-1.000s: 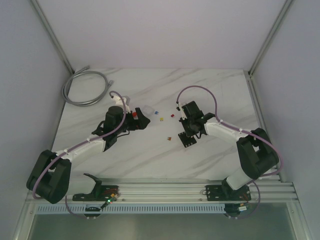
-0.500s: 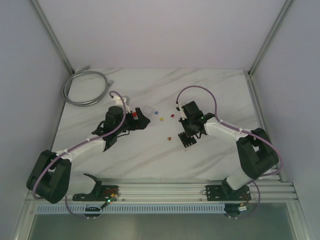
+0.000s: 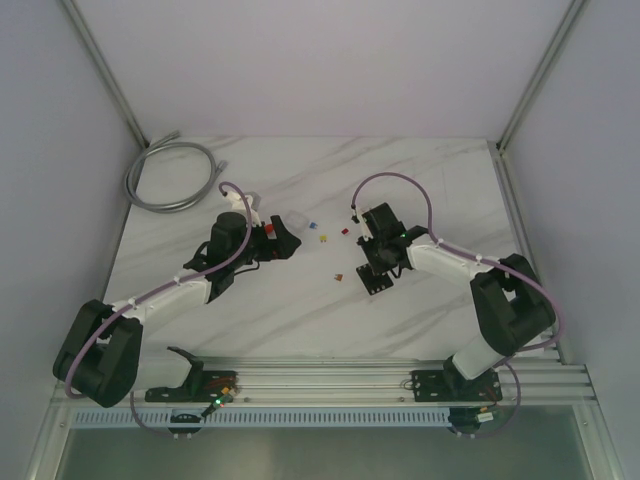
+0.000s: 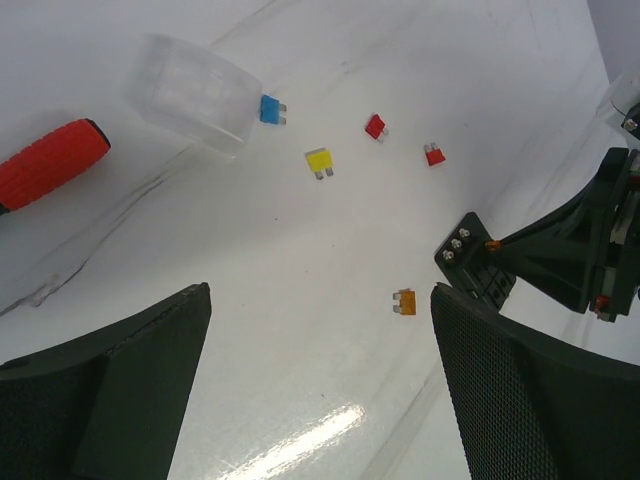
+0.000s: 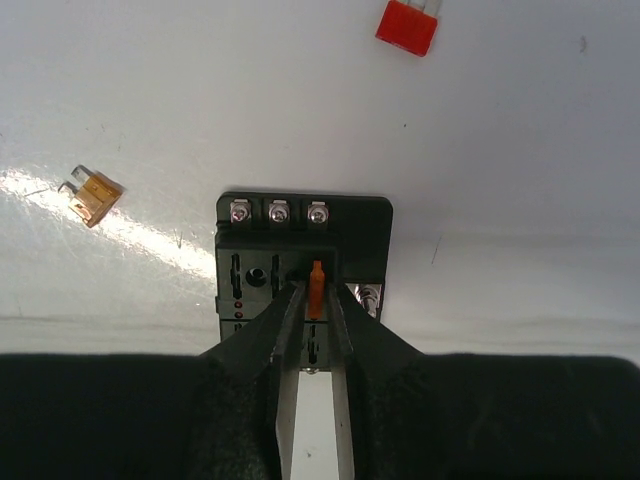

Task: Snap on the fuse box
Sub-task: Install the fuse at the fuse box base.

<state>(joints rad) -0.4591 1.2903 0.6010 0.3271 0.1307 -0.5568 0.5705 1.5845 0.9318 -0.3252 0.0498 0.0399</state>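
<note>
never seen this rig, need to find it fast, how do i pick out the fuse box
On the marble table, look right of centre, where the right gripper points down. The fuse box lies flat under its tips: the only black square block, with three screws along one edge and an orange fuse in a slot.

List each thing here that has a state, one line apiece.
Fuse box, uncovered, lying flat.
Orange fuse, standing in a box slot.
Cover, off, lying apart from the box.
Loose fuses, lying outside the box.
Left gripper, open, empty.
Right gripper, jaws close either side of the orange fuse; grip unclear.
Cable, coiled.
</note>
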